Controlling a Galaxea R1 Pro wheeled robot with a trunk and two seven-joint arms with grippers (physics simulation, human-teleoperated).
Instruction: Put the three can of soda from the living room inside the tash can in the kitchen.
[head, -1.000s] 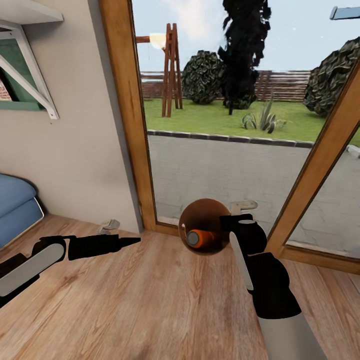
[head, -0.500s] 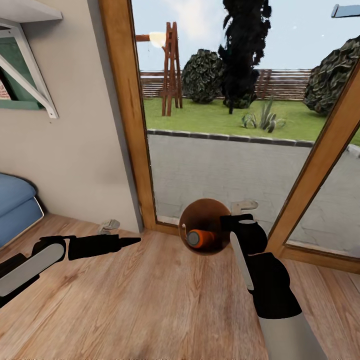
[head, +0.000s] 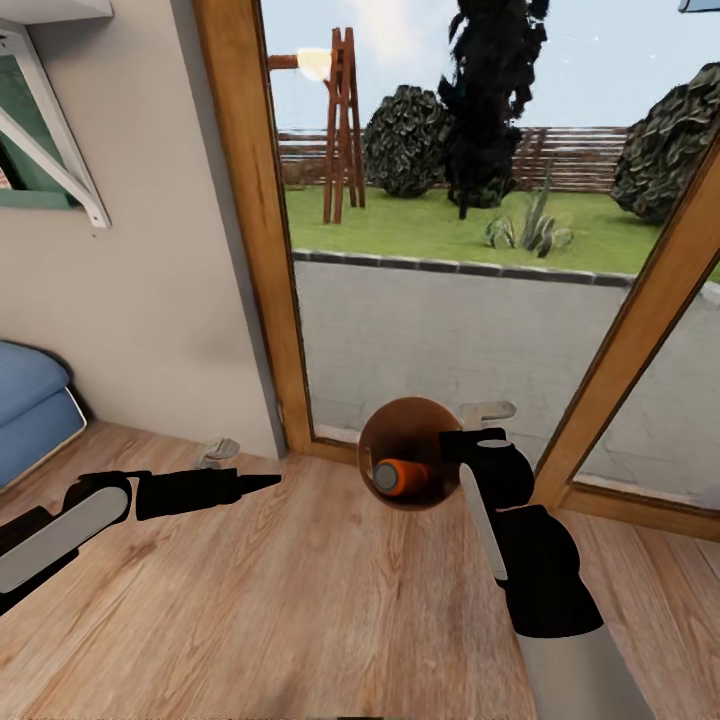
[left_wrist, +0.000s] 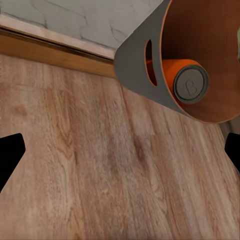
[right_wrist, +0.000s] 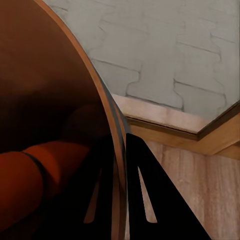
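Living room, by the glass doors (head: 480, 330): I hold the bin (head: 410, 453) off the wood floor (head: 300, 600) with my right gripper (head: 462, 447), its two dark fingers pinching the rim, one inside the wall and one outside, as the right wrist view shows. The bin is tipped so its mouth faces my head camera, and an orange can (head: 400, 477) lies on its side within, silvery end outward, resting against the tan inner wall. My left gripper (head: 262, 483) hangs well apart over the floor beside the sofa (head: 30, 410) corner; its fingertips stand wide at the edges of the left wrist view, spread and holding nothing.

I judge the bin light and stiff, a thin-walled shell that a rim pinch can carry, though its smooth wall may slip or swing in so narrow a hold; the slot handle (left_wrist: 149, 62) in its grey side looks the surer place. The can seems light, hard and smooth, free to roll, and with the mouth tipped this far it could slide out. Keeping the bin more upright on the way to the kitchen would be safer.
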